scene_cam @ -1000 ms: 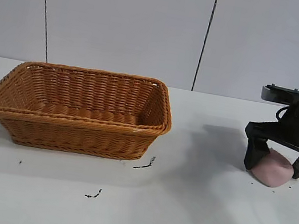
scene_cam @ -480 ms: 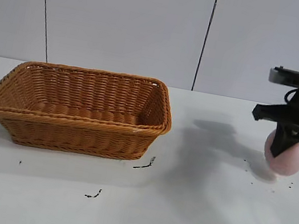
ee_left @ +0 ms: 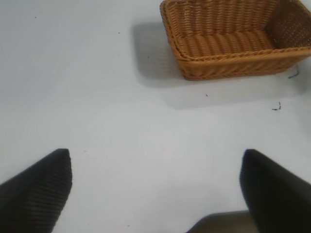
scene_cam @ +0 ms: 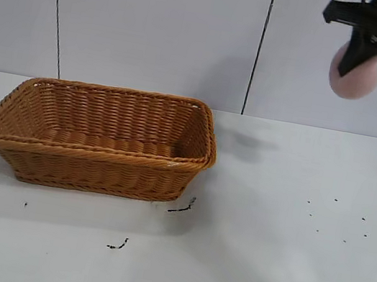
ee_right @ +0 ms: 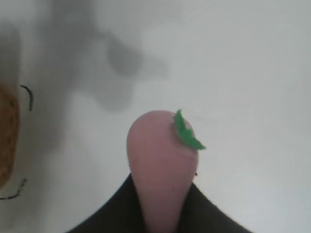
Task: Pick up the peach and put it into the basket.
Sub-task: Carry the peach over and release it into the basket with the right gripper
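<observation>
White table (scene_cam: 260, 271) before grey wall panels: right gripper (scene_cam: 370, 42), fingers clamped on the peach (scene_cam: 356, 74), high above the table, right of the basket (scene_cam: 101, 137); left gripper (ee_left: 155, 189) spread wide, holding nothing.

**What else we see**

We see a white table (scene_cam: 260, 271) with little black bits (scene_cam: 182, 207) and tiny dark specks (scene_cam: 339, 219) on it. Behind it stands a pale wall (scene_cam: 157, 26) with two thin dark lines (scene_cam: 262, 44) running down.
</observation>
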You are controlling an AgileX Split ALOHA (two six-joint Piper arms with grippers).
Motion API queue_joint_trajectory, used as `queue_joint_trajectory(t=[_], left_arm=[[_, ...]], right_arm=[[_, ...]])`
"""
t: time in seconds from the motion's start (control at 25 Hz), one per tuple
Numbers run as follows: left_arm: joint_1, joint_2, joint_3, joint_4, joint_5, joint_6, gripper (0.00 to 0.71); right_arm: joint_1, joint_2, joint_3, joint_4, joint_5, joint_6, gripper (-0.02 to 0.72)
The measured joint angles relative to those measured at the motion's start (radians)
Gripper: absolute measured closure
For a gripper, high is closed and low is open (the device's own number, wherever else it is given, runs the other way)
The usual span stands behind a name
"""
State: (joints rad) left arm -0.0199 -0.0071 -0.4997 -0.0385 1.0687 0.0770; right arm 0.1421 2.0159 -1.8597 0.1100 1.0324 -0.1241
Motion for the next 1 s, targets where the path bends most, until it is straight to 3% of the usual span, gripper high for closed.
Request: queue_joint_trajectory(t=[0.36,0.6,0.88,1.0], left_arm=[[0.0,0.0,0.0,0.0,0.0,0.0,0.018],[0.0,0.0,0.0,0.0,0.0,0.0,0.018],[0.0,0.0,0.0,0.0,0.0,0.0,0.018],[0.0,0.0,0.0,0.0,0.0,0.0,0.018]], right_arm=[[0.263,0.178,-0.26,0.001,0.022,0.007,0.669],[0.405,0.286,-0.286,0.004,-0.07,0.007,0.669],[0.443,0.443,-0.286,0.008,-0.168,0.007,0.665],[0.443,0.472,-0.286,-0.001,-0.183,0.007,0.628]])
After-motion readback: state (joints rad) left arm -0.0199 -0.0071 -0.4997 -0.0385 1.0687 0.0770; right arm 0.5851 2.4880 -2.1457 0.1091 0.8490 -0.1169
